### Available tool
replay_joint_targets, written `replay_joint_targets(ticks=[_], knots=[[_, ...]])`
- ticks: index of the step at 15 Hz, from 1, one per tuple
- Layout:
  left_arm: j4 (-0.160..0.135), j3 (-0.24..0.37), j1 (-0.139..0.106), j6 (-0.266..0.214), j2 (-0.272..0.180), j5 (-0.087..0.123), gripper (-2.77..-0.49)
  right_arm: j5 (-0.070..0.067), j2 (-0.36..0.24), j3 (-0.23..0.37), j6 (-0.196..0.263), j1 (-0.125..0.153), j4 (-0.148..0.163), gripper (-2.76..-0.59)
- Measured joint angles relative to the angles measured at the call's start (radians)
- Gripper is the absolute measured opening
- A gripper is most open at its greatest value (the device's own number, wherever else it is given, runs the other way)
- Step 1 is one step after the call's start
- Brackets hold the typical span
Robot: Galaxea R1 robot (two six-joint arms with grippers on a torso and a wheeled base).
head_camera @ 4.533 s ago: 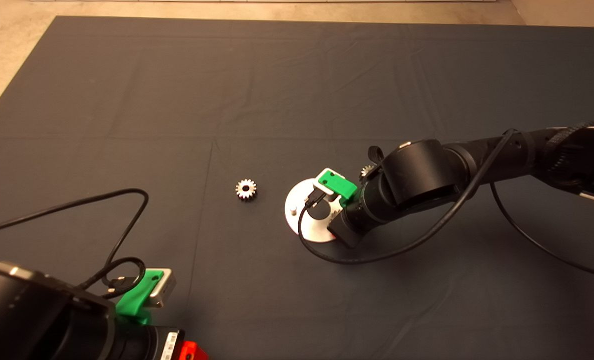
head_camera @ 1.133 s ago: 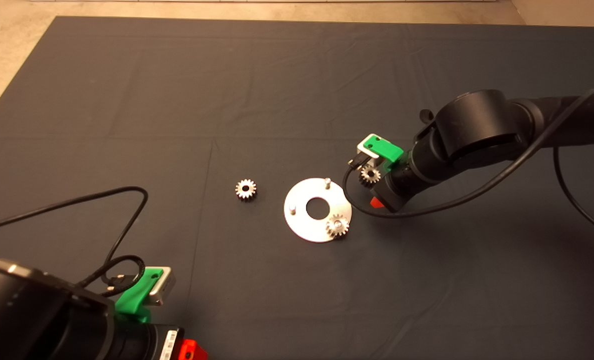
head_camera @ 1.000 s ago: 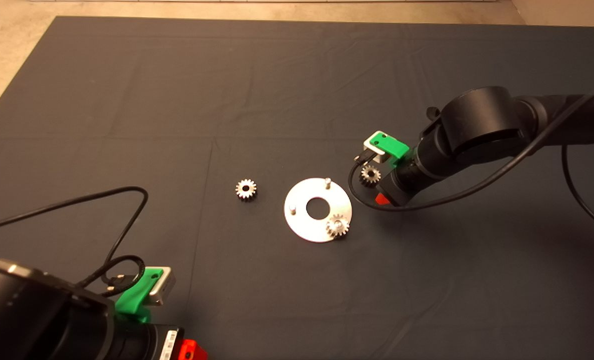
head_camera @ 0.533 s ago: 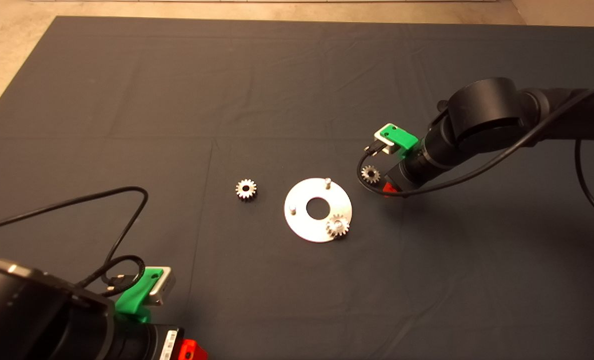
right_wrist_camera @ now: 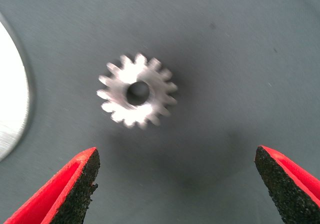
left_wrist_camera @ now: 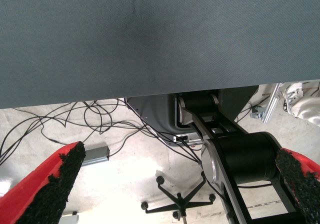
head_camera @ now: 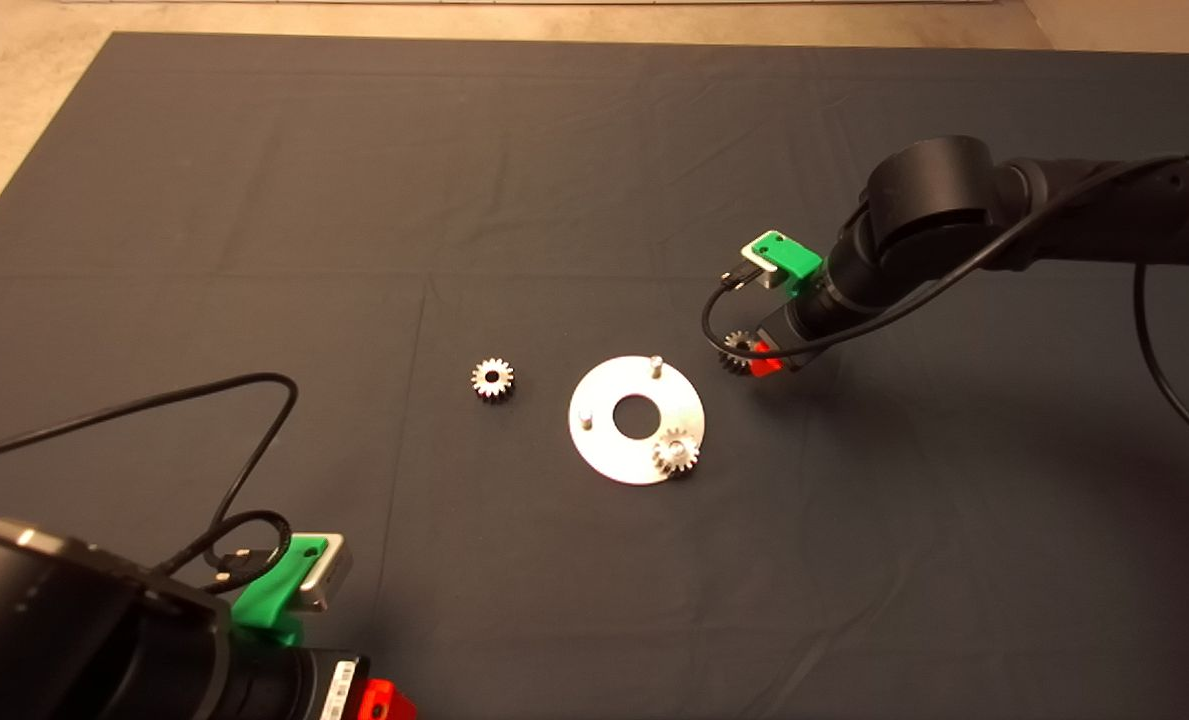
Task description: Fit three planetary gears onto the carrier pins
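My right pincer hangs wide open and empty above a loose gear lying flat on the mat, just right of the disc. Small, rigid, likely slick metal: grip across opposite teeth. Left pincer parked, open.

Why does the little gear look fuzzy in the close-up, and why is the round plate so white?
Right wrist view: the gear is blurred, its teeth smeared, with a soft shadow below it on the mat; the red fingers look sharper. Head view: the disc glares almost white under the light, while the mat stays dull.
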Motion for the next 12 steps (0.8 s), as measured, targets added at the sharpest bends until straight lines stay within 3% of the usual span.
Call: replay_joint_targets(ticks=[4,12], knots=[[0.0,0.0,0.0,0.0,0.0,0.0,-0.49,0.001,0.04,-0.008,-0.001,-0.001,0.0,-1.05],[0.0,0.0,0.0,0.0,-0.001,0.0,-0.49,0.003,0.043,-0.023,-0.003,-0.003,0.0,-1.05]])
